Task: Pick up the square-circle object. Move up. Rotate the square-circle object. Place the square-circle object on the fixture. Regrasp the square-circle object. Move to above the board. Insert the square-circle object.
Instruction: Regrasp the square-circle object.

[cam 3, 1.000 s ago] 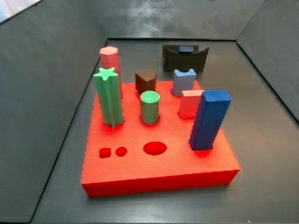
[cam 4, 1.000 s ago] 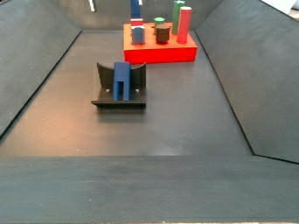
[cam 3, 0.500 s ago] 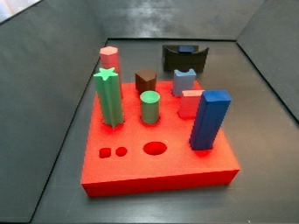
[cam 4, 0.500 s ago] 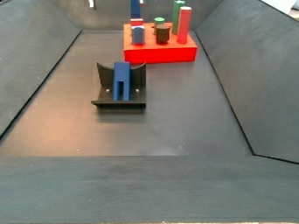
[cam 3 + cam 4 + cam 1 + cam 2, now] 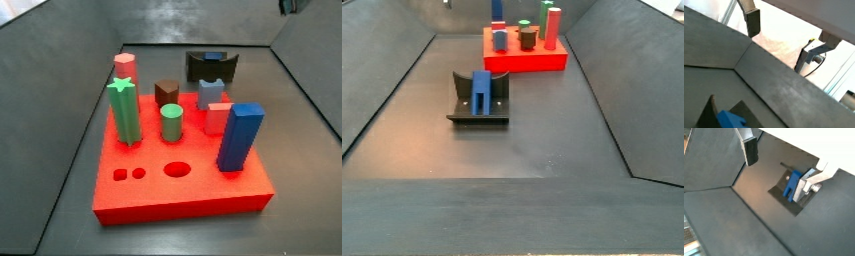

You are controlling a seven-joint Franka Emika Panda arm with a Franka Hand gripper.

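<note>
Gripper (image 5: 784, 163) jaws gape empty above the dark grey floor (image 5: 529, 150).

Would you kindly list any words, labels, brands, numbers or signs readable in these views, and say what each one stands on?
None can be read in any view.
The board, its pegs, the fixture and the blue square-circle object standing in it are all unmarked.
The gripper, high above the floor with its fingers apart and nothing between them, bears no label either.
</note>
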